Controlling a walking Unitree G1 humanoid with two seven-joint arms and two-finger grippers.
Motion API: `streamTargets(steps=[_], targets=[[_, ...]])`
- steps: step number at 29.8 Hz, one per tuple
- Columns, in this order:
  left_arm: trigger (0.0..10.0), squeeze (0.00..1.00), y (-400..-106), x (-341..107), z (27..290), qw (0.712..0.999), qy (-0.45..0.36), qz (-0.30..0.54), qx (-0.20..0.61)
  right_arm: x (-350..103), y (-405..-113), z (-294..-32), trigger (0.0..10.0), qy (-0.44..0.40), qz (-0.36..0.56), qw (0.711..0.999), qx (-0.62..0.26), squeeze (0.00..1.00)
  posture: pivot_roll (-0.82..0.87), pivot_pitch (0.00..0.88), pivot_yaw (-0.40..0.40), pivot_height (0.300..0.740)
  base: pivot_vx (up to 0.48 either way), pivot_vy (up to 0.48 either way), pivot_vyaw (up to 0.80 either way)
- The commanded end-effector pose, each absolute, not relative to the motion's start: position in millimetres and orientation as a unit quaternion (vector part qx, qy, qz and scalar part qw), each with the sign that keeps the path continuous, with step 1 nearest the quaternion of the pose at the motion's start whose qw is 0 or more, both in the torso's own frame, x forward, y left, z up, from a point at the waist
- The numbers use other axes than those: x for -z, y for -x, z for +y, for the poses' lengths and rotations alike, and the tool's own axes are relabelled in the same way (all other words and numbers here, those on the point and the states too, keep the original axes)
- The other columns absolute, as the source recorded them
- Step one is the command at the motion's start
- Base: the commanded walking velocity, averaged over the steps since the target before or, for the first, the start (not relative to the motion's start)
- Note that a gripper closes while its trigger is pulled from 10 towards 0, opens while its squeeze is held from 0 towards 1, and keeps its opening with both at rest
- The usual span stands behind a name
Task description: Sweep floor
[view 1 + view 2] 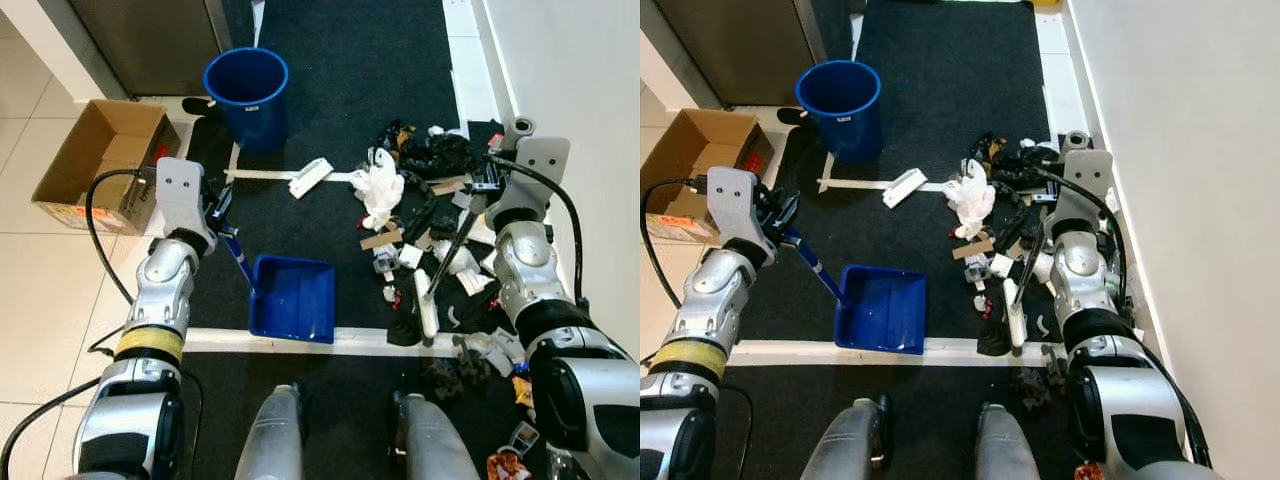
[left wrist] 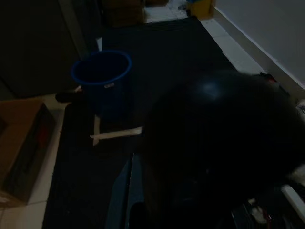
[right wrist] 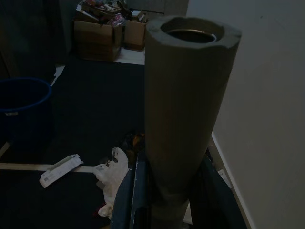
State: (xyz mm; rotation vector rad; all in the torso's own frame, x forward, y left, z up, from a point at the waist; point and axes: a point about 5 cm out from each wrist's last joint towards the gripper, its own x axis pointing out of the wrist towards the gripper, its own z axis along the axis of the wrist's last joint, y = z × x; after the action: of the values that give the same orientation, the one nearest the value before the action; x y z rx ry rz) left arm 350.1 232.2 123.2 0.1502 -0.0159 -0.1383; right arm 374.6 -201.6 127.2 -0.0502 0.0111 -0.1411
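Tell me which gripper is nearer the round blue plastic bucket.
Left. The left gripper holds the dustpan handle just below the blue plastic bucket; the right gripper is across the litter pile, by the wall.

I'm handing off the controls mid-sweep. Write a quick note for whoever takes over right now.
Left pincer: shut on the dustpan handle; the blue dustpan sits on the dark mat, mouth toward the litter, nothing in it.
Right pincer: shut on the broom handle; the white broom head rests at the near edge of the litter pile.
Blue bucket stands upright beyond the dustpan; cardboard box on the tiles to the left.
Done: both tools in hand.
Left: sweep the litter into the dustpan, including the stray white piece.
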Motion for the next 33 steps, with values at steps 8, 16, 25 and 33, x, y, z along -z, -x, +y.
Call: streamTargets(steps=[8,16,25,33], targets=[[10.0,0.0,-349,-126,240,0.996,-0.063,-0.032,0.063,-123,-370,-212,10.0,0.031,0.004,0.996,0.086,0.0,-0.03,0.212,0.027,0.74,0.0,0.0,0.0],[10.0,0.0,-353,-133,239,0.994,-0.067,-0.061,0.057,-125,-371,-210,10.0,0.03,0.0,0.996,0.082,0.0,-0.04,0.212,0.018,0.74,0.0,0.0,0.0],[10.0,0.0,-350,-118,230,0.996,-0.064,-0.051,0.031,-125,-372,-204,10.0,0.037,0.001,0.997,0.063,0.0,-0.08,0.23,-0.01,0.74,0.0,0.0,0.0],[10.0,0.0,-337,-74,217,0.998,-0.02,0.05,0.028,-124,-371,-204,10.0,0.036,0.0,0.997,0.061,0.0,-0.09,0.217,-0.005,0.74,0.0,0.0,0.0]])
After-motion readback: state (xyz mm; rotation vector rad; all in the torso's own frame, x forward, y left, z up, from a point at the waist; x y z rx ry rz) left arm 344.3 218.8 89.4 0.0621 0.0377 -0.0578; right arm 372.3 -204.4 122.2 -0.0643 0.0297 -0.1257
